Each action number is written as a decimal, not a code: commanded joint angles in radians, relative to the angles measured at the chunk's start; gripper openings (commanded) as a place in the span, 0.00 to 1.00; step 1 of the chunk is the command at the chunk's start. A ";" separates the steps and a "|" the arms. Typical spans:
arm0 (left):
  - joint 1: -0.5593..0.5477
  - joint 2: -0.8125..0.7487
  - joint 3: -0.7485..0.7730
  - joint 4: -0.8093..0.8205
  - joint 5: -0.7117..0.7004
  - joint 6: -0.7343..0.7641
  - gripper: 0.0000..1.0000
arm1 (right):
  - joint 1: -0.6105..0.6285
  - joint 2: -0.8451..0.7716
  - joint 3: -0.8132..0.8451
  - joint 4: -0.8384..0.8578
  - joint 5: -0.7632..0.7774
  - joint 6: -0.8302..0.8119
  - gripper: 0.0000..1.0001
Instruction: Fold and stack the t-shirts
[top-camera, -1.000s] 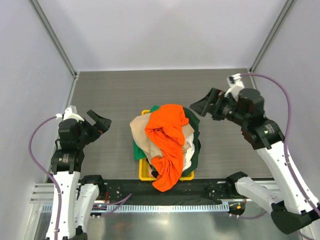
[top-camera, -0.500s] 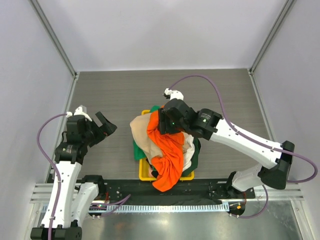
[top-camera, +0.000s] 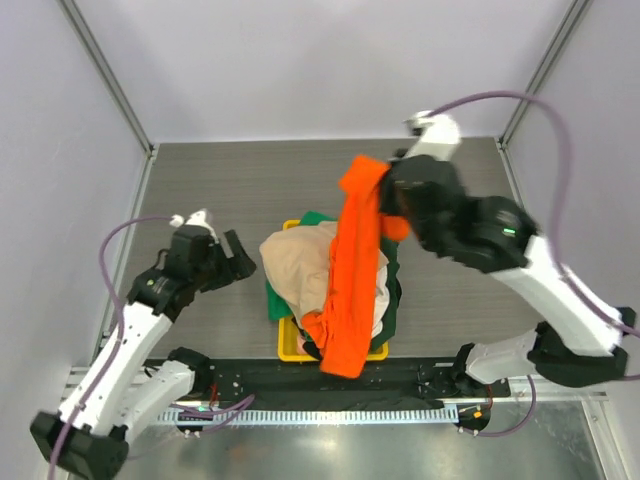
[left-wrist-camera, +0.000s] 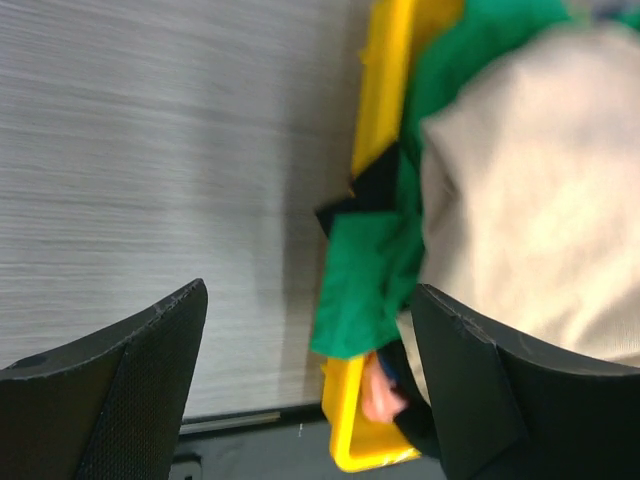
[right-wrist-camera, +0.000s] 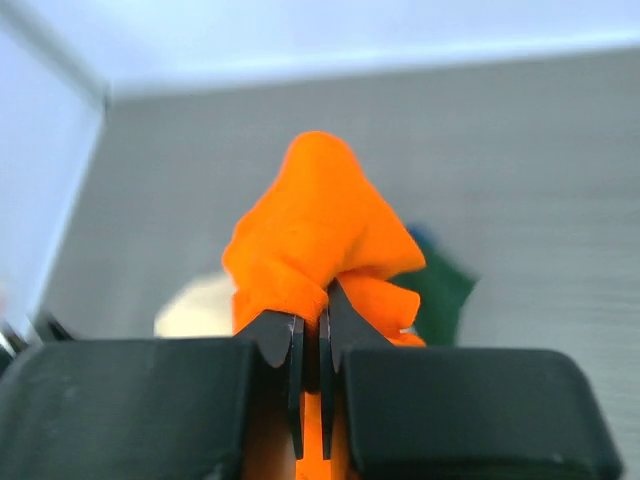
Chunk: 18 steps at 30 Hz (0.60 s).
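My right gripper (top-camera: 385, 195) is shut on the bright orange t-shirt (top-camera: 352, 270). It holds one end up above the pile, and the rest hangs down in a long strip to the bin's front edge. In the right wrist view the jaws (right-wrist-camera: 310, 325) pinch a bunched fold of the orange t-shirt (right-wrist-camera: 315, 220). A beige t-shirt (top-camera: 305, 268) and a dark green t-shirt (top-camera: 274, 302) lie heaped in the bin. My left gripper (top-camera: 240, 262) stands open just left of the pile, nothing between its fingers (left-wrist-camera: 130, 380). Below it lie the green t-shirt (left-wrist-camera: 370, 270) and the beige t-shirt (left-wrist-camera: 530, 200).
The t-shirts sit in a yellow plastic bin (top-camera: 290, 350) at the table's near middle, its rim (left-wrist-camera: 385, 90) partly covered by cloth. Grey table (top-camera: 250, 190) stretches behind and to both sides. A black rail (top-camera: 420, 378) runs along the near edge.
My right arm swung in over the bin, shut on the orange t-shirt and raised it up and back. My left arm moved right, closer to the pile.
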 joint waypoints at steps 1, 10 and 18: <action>-0.223 0.083 0.068 -0.023 -0.223 -0.062 0.84 | 0.001 -0.195 0.129 -0.041 0.459 -0.070 0.01; -0.387 0.226 -0.089 0.099 -0.187 -0.187 0.78 | 0.001 -0.410 0.042 -0.033 0.696 -0.112 0.01; -0.488 0.395 -0.153 0.274 -0.140 -0.236 0.77 | 0.003 -0.450 -0.033 -0.032 0.661 -0.075 0.01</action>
